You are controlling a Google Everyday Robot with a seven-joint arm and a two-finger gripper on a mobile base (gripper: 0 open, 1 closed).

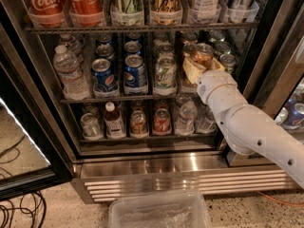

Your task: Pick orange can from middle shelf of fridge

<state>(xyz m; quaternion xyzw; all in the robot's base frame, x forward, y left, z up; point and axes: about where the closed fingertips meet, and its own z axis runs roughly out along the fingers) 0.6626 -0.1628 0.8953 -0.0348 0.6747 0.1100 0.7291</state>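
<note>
The fridge (156, 166) stands open with a dark interior. My gripper (203, 66) is at the right end of the middle shelf (118, 99), its white arm reaching in from the lower right. Its beige fingers (191, 70) are closed around the orange can (203, 52), whose copper body and silver top show between them. The can is held above the wire rack, in front of other cans at the back right.
On the middle shelf are a water bottle (69, 72), two Pepsi cans (103, 73) and a pale green-and-white can (164, 72). Cola cans (83, 1) stand above. A clear plastic bin (159, 212) sits on the floor. The glass door (28, 141) is at the left, with cables (16, 213) below it.
</note>
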